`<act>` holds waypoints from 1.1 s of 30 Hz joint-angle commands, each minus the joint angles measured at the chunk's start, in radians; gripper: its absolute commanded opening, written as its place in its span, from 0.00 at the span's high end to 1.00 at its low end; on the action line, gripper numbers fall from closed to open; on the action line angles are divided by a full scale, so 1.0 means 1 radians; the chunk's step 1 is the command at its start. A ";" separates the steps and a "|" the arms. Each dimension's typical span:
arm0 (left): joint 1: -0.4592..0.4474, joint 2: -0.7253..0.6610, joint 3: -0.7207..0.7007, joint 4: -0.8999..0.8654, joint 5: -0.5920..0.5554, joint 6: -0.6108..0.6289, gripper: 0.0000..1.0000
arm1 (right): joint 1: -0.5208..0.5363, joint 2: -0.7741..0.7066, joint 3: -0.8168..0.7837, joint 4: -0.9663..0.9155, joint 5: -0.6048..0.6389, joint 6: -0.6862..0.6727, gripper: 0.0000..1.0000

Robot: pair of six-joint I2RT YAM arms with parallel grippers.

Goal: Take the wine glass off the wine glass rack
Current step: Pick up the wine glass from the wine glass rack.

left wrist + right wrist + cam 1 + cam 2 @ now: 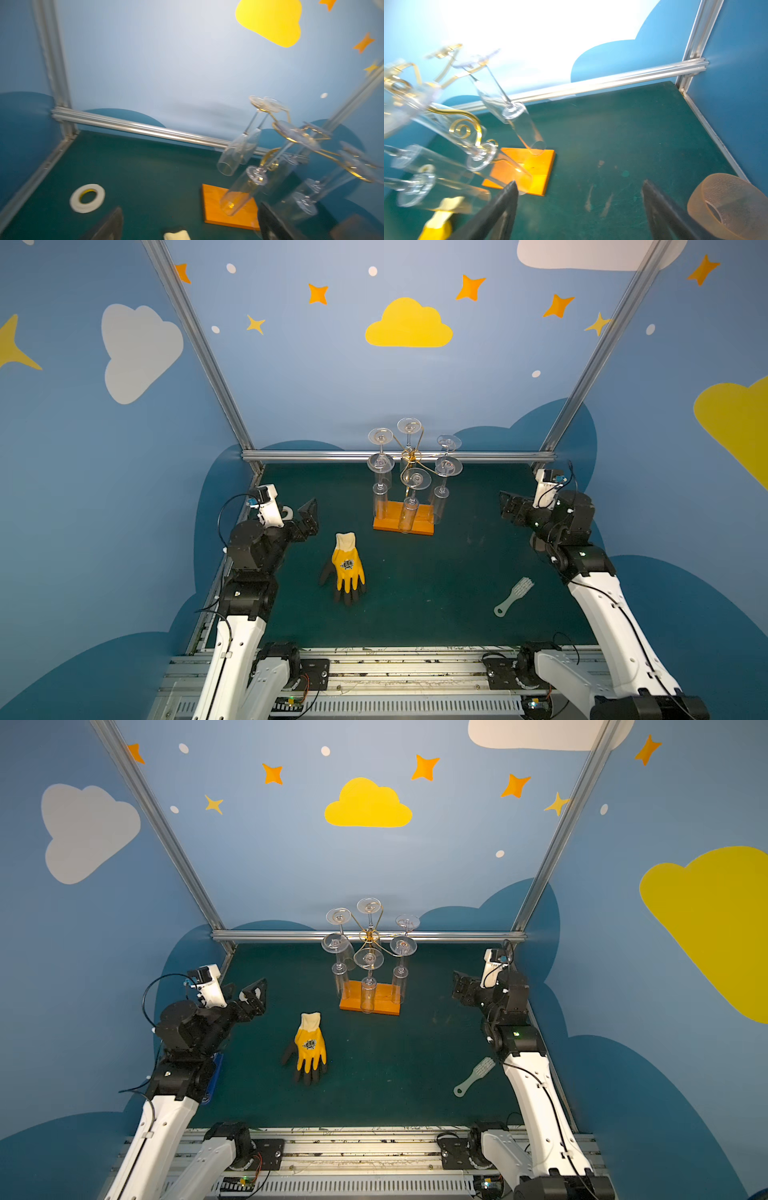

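The wine glass rack (424,523) stands at the far middle of the surface (436,597), its orange base flat on the green mat. Gold arms spread from one post, and six wine glasses (409,510) hang from them upside down, none taken off. Both top views show the rack whole and sharp. The wrist views show it tilted and smeared, so there the curled arms and stems can only be roughly made out. The left pincer (190,206) is spread wide and grips nothing. It sits well to the left of the rack, and its view alone clearly shows a white roll (87,198), seemingly tape, lying flat near the far left corner. The right pincer (579,182) is likewise wide open and empty, well to the right of the rack. Only its view shows an amber roll (726,205) just beside one finger, and pale scuffs on the mat. Both top views show things the wrist views miss or only clip. A yellow glove (348,568) with black fingertips lies nearer than the rack and a little to its left, and each wrist view catches just a strip of it. A pale brush (514,597) lies near the right arm. The surface is dark green, edged by aluminium rails (311,456). Blue walls (316,385) rise around it, painted with clouds, stars and dots.
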 commanded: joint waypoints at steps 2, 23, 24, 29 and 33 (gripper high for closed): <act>-0.004 0.067 0.096 -0.155 0.302 -0.140 0.01 | -0.005 -0.018 0.083 -0.134 -0.212 0.118 0.08; -0.245 0.403 0.308 0.091 0.469 -0.876 0.14 | 0.044 0.043 0.172 -0.201 -0.399 0.375 0.11; -0.245 0.413 0.302 0.110 0.461 -0.904 0.17 | 0.049 0.043 0.168 -0.198 -0.395 0.378 0.11; -0.246 0.476 0.293 0.202 0.442 -0.997 0.23 | 0.065 0.031 0.150 -0.188 -0.366 0.388 0.11; -0.252 0.532 0.345 0.226 0.454 -0.979 0.24 | 0.070 0.024 0.139 -0.181 -0.360 0.389 0.11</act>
